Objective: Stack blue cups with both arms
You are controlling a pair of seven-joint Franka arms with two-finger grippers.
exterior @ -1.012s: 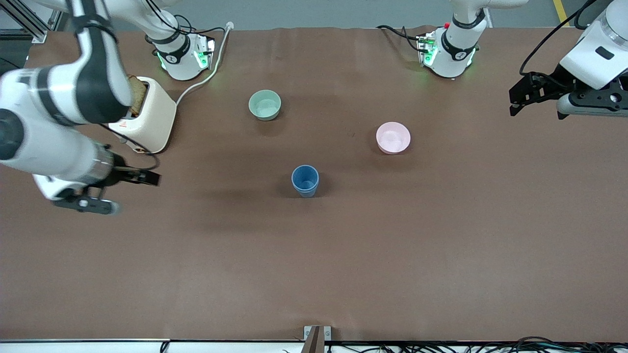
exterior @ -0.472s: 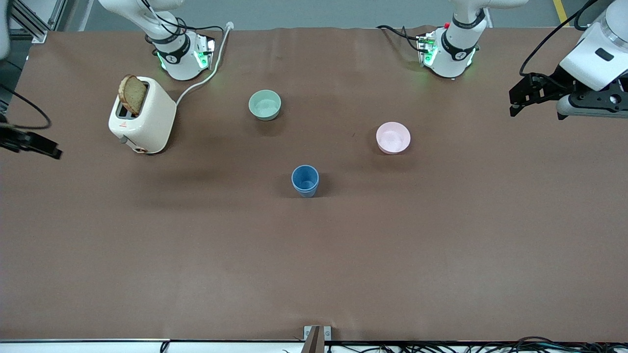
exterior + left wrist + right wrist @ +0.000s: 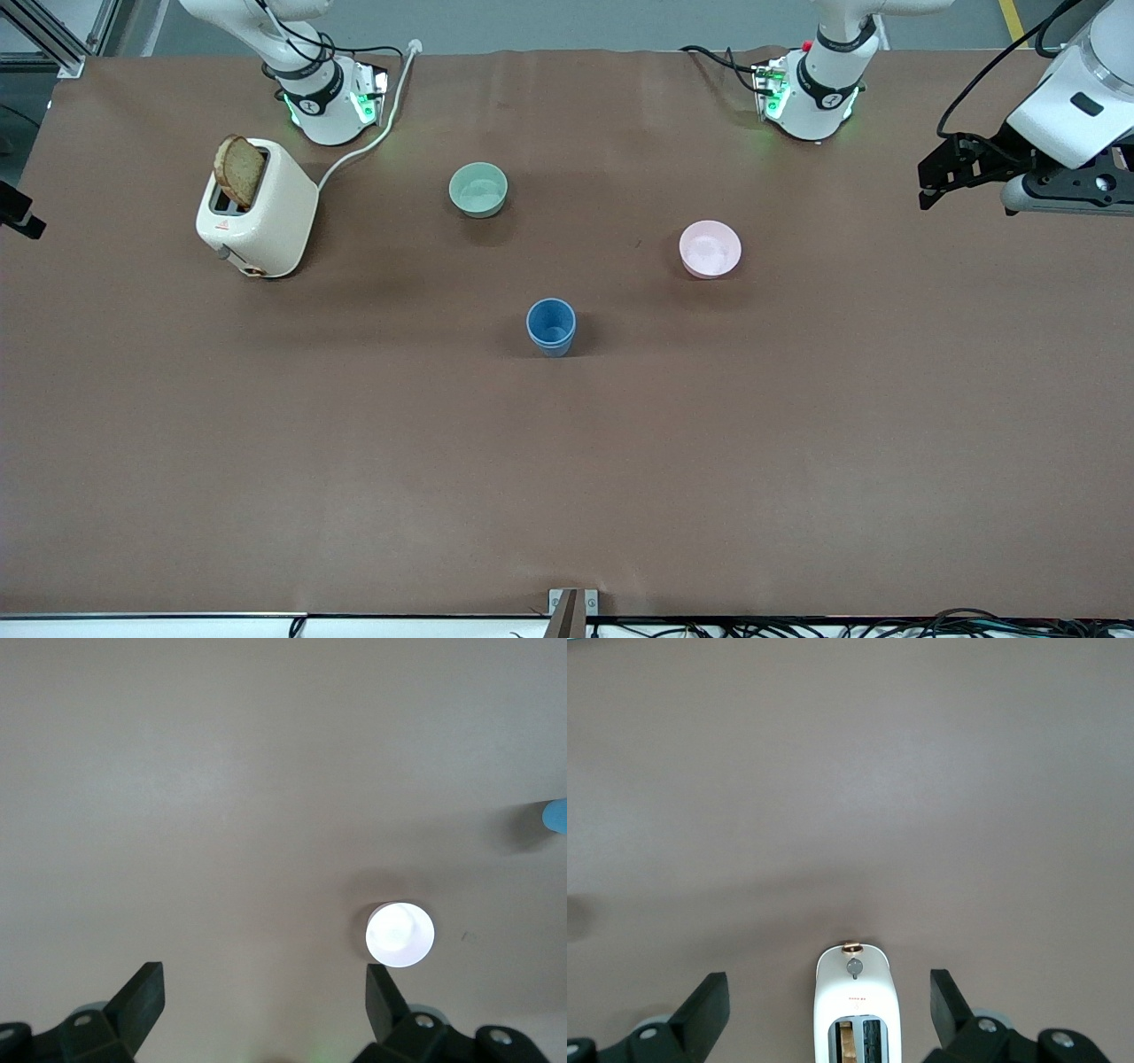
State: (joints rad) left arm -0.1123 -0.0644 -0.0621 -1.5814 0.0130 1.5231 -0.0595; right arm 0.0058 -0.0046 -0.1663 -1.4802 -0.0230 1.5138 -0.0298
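Brown worktop (image 3: 567, 487) is carrying the blue cups (image 3: 551, 326), nested together at its middle. Left tool (image 3: 261, 997) is hovering spread over the left arm's end; right tool (image 3: 828, 1001) is hovering spread above the toaster (image 3: 855, 1005).

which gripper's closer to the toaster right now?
Right. The right gripper is up at the right arm's end of the table, where the toaster stands. The left gripper is at the left arm's end. Both are open.
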